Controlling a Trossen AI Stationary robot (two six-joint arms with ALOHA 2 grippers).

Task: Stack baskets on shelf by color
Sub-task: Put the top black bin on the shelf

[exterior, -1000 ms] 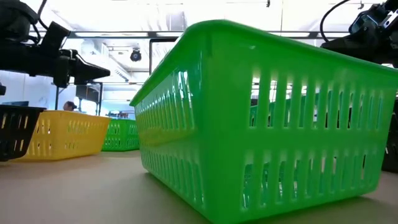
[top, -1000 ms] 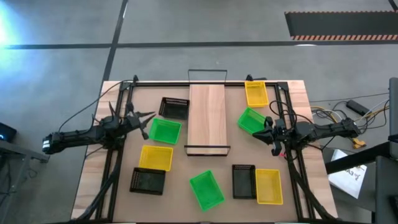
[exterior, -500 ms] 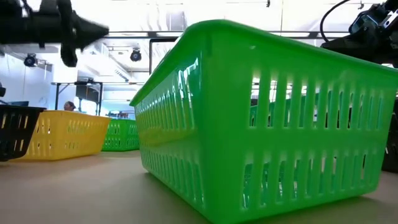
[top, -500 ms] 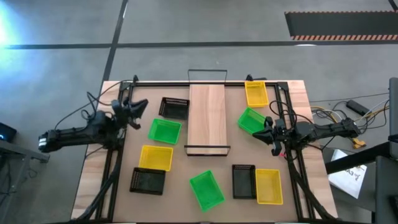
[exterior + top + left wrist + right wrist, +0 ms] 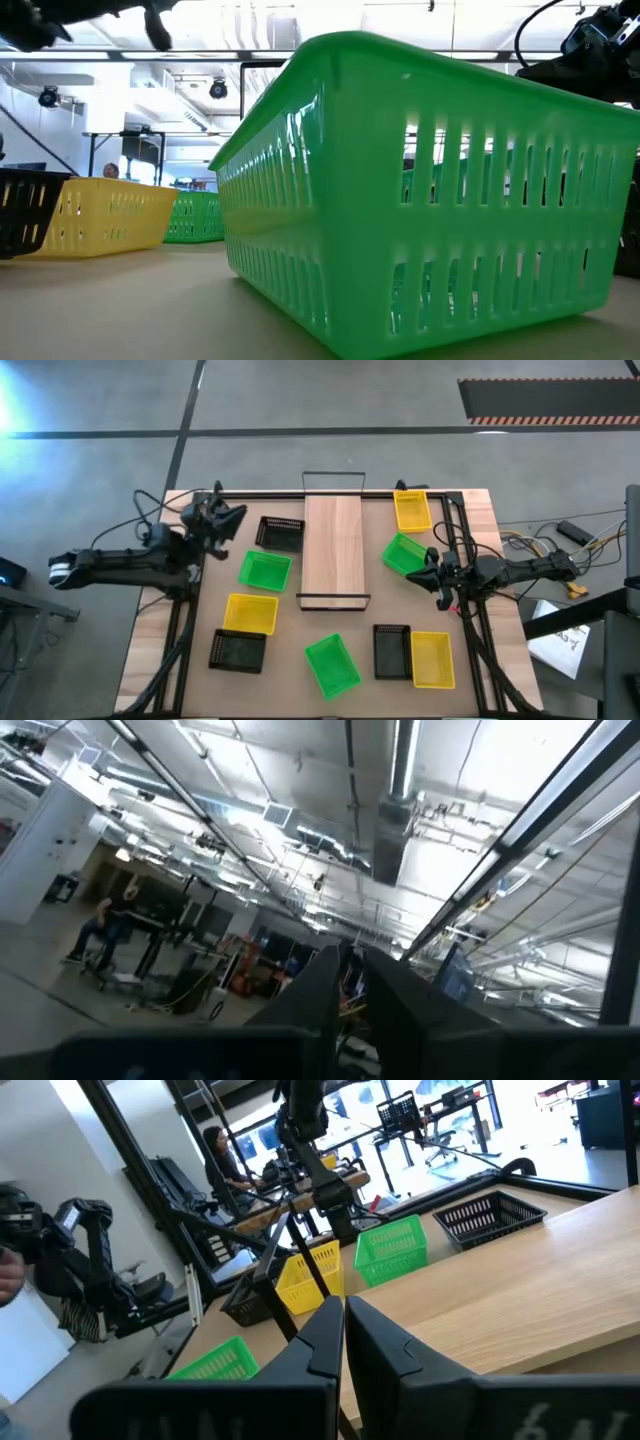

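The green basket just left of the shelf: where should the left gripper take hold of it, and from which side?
Judging by the high view, the green basket sits upright, open top up, with nothing inside. A long rim wall looks best, one finger inside, one outside, coming from above. The left gripper is nearest.

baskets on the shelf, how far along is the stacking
Nothing is done: the shelf is bare, and all the baskets sit loose on the table. Neither end effector holds one: the left end effector is raised near a black basket, the right end effector beside a green basket. All the sorting remains.
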